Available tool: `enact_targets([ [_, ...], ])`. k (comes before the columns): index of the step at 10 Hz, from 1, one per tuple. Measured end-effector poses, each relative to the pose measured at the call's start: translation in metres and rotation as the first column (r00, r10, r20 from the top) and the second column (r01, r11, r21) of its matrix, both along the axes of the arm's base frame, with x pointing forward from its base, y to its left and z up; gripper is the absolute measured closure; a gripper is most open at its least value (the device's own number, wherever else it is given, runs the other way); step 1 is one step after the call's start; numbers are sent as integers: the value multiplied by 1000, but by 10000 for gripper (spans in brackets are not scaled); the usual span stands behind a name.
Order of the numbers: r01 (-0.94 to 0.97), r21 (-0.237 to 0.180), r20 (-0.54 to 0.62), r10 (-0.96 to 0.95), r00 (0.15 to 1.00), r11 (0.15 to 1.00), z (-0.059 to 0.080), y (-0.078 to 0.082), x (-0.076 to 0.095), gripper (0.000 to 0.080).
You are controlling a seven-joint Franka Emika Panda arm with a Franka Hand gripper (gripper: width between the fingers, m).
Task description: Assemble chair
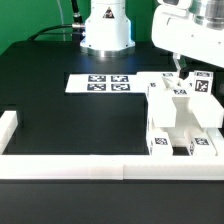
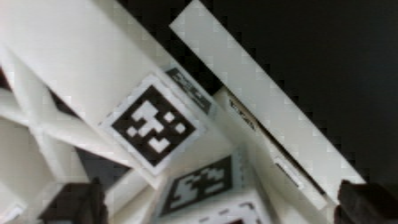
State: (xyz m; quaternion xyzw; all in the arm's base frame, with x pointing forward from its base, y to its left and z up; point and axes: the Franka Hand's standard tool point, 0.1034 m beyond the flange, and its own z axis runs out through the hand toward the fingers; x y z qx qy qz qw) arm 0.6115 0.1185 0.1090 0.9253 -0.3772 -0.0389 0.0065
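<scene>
- A black bench (image 1: pixel 70 115) fills the scene, edged along the near side and the corners by a low white border wall (image 1: pixel 60 165); the arm's white base (image 1: pixel 105 28) is seen at twelve o'clock of the exterior view.
- The marker board (image 1: pixel 100 83) lies flat on the bench near the centre — it carries only its tags and is right beside the work.
- The chair (image 1: pixel 180 125) is found at about four o'clock in the exterior view, pushed into the corner formed by the border wall; it is judged that the wall is being used as a stop, so that the parts stay braced while others are pressed into them.
- Several tagged white pieces appear already joined there — a boxy body with upright framing on top — though which joints are fully seated cannot be told.
- The jaws (image 1: pixel 183 75) are held spread wide directly above the chair's far upper edge, at roughly two o'clock of the exterior view; nothing is gripped between them.
- In the wrist view the two dark fingertips (image 2: pixel 75 203) are seen apart, with a tagged face of the chair (image 2: pixel 157 125) lying just beyond and between them, tilted across the picture.
- Whether the fingertips touch the plastic cannot be told; they appear very near it, not closed on it.
</scene>
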Motion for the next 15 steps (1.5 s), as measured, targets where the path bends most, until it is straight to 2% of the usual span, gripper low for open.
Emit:
enact_targets([
  [3,-185,10,4,185,983,983,0,0,0,151],
  [7,-460,20,10,460,888,888,0,-5,1,151],
  [9,-522,21,15,522,853,853,0,-7,2,151],
  [11,-520,18,19,520,854,854,0,-8,3,404],
  [12,-509,18,18,509,861,861,0,-8,3,404],
  [13,-487,16,17,487,873,873,-1,-8,3,530],
  [15,-449,16,17,449,894,893,-1,-7,3,530],
])
